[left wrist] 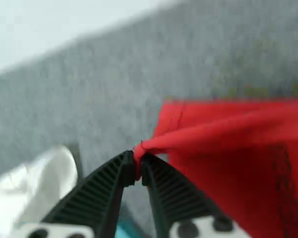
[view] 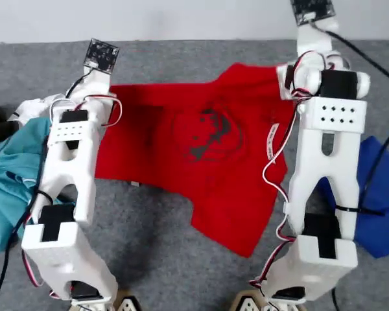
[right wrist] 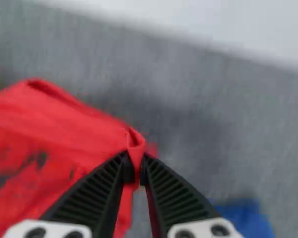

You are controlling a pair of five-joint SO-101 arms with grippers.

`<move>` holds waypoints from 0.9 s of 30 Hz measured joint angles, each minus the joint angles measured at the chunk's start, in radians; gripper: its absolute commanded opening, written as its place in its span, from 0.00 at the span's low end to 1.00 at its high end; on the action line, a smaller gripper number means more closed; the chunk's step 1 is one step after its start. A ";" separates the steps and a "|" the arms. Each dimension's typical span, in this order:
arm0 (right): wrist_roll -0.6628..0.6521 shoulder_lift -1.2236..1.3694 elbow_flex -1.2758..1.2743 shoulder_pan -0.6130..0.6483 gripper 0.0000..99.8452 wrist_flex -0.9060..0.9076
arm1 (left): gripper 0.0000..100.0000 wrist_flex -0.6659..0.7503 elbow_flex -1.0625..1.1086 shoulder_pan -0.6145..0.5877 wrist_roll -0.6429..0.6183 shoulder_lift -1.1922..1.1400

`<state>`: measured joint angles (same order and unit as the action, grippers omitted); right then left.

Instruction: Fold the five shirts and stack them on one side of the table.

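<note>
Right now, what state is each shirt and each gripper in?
red shirt: unfolded, stretched between the two grippers.
left gripper: shut on a corner of the red shirt.
right gripper: shut on the red shirt's edge.
teal shirt: crumpled, unfolded.
white shirt: bunched up, unfolded.
blue shirt: partly hidden; fold unclear.

The high camera looks down from above on the grey felt table (view: 149, 259). Each wrist camera sits close behind its own black ribbed claw, the left gripper (left wrist: 137, 167) or the right gripper (right wrist: 134, 168), looking along it. All three see the bright red cloth shirt (view: 201, 149).
</note>
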<state>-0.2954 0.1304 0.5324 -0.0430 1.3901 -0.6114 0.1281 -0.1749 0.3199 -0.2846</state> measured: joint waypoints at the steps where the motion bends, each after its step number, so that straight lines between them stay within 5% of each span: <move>1: -0.002 -0.018 0.000 0.000 0.01 0.054 | 0.01 -0.049 0.000 -0.006 0.000 0.015; 7: -0.087 -0.089 -0.011 0.000 0.01 0.348 | 0.01 -0.296 0.000 -0.031 0.021 0.135; 15: -0.152 -0.272 -0.367 0.008 0.01 0.362 | 0.01 -0.572 0.000 -0.043 0.187 0.192; 27: -0.176 -0.644 -0.953 0.147 0.01 0.293 | 0.01 -0.612 0.035 -0.055 0.238 0.192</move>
<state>-0.4718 -0.5140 -0.4204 0.1043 1.6832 -1.2236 0.1634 -0.2302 0.5577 -0.0928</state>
